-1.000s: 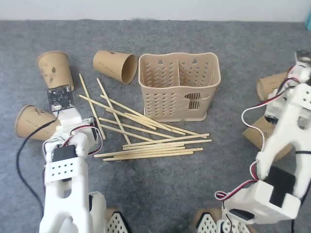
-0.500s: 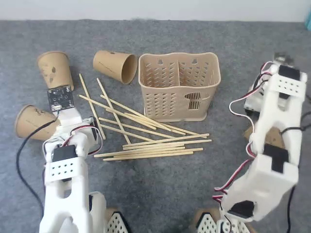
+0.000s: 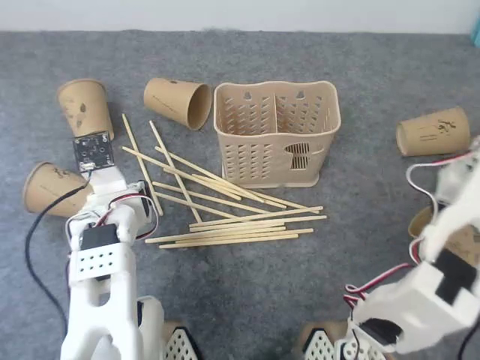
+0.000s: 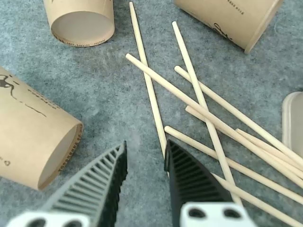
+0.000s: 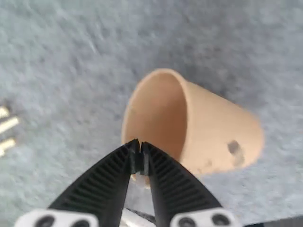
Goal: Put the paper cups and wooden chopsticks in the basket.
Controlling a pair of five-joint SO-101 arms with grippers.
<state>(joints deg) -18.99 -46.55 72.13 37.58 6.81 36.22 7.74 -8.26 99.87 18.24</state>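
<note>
The beige slotted basket (image 3: 276,131) stands upright at the table's middle back. Several wooden chopsticks (image 3: 225,214) lie crossed in front of it. Paper cups lie on their sides at the left (image 3: 82,106), (image 3: 49,187), beside the basket (image 3: 178,101) and at the far right (image 3: 433,133). My left gripper (image 4: 144,158) hangs open just above the carpet, one chopstick (image 4: 149,90) running by its black finger, a cup (image 4: 28,137) beside it. My right gripper (image 5: 138,150) is shut, its tips over the rim of another cup (image 5: 208,127); whether they pinch the rim I cannot tell.
Grey carpet covers the table. The right arm (image 3: 442,247) stands over the near right cup (image 3: 421,221) and hides most of it. Chopstick ends (image 5: 4,127) lie off to one side of that cup. Open carpet stretches in front of the chopstick pile.
The right arm reached out over the far right cups, then drew back toward the near edge, uncovering the far right cup. The left arm has kept still.
</note>
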